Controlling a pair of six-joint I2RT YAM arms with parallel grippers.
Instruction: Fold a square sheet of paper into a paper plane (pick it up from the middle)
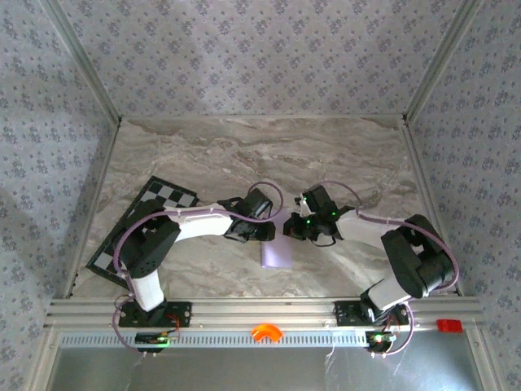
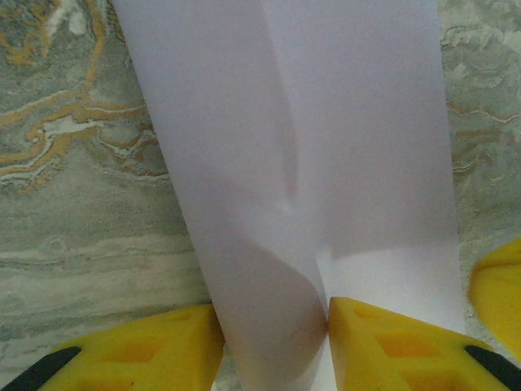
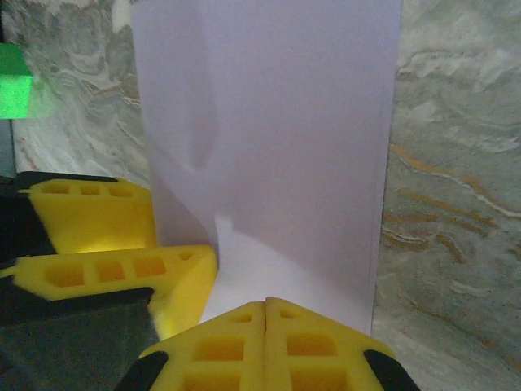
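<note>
The square sheet of paper (image 1: 277,255) lies on the marble table as a narrow, pale lilac folded strip, between the two arms. Both grippers meet over its far end. My left gripper (image 1: 269,232) comes in from the left. In the left wrist view a raised, curled fold of the sheet (image 2: 269,204) stands between the yellow fingers, and my left gripper (image 2: 273,326) is part open around it. My right gripper (image 1: 291,228) comes in from the right. Its yellow fingertips are shut tight with nothing between them, and my right gripper (image 3: 266,303) rests over the paper (image 3: 277,122) beside the left fingers (image 3: 122,273).
A black-and-white checkered board (image 1: 138,228) lies at the table's left, partly under the left arm. A tiny green light glows beyond the left fingers. An orange piece (image 1: 267,331) and a red piece (image 1: 448,326) sit on the front rail. Patterned walls enclose the table.
</note>
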